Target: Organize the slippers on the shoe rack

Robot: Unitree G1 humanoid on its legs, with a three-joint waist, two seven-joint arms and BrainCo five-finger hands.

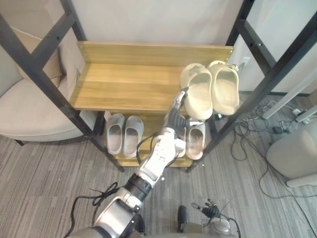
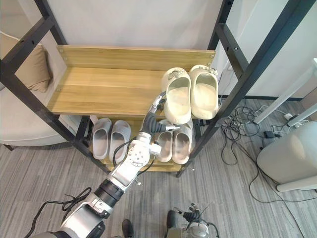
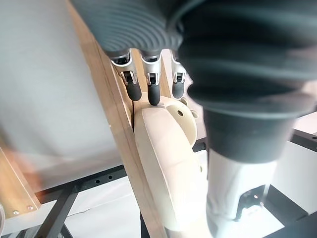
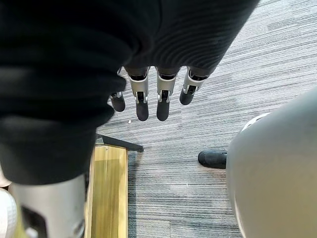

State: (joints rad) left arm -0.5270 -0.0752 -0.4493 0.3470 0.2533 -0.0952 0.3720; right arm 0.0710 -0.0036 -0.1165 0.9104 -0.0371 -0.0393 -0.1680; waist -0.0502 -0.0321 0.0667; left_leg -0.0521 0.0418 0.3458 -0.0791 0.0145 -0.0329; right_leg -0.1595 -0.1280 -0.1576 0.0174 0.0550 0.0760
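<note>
A rack [image 1: 49,87] of black bars is seen with a wooden top shelf [image 1: 129,84] and a lower shelf [image 1: 130,161] under it. At the right front corner of the top shelf a cream slipper [image 2: 177,99] is set with its mate [image 2: 204,91] touching it on the right, both overhanging the top shelf's front edge. The left hand [image 2: 154,121] is raised to the front edge of the top shelf, at the left side of the cream slipper. Its fingers [image 3: 153,91] are held straight, with the dark tips laid against the slipper's rim; nothing is gripped. Below the top shelf, on the lower shelf, a grey pair [image 1: 115,134] is lined up toward the left and a beige pair [image 1: 196,141] toward the right, the latter partly covered by the left arm. The rest of the top shelf is left bare. The right hand [image 4: 142,101] is hung low, away from the top shelf and over the striped carpet [image 4: 198,124], with its fingers relaxed and nothing held. A padded seat [image 1: 29,109] is seen to the left of the top shelf.
</note>
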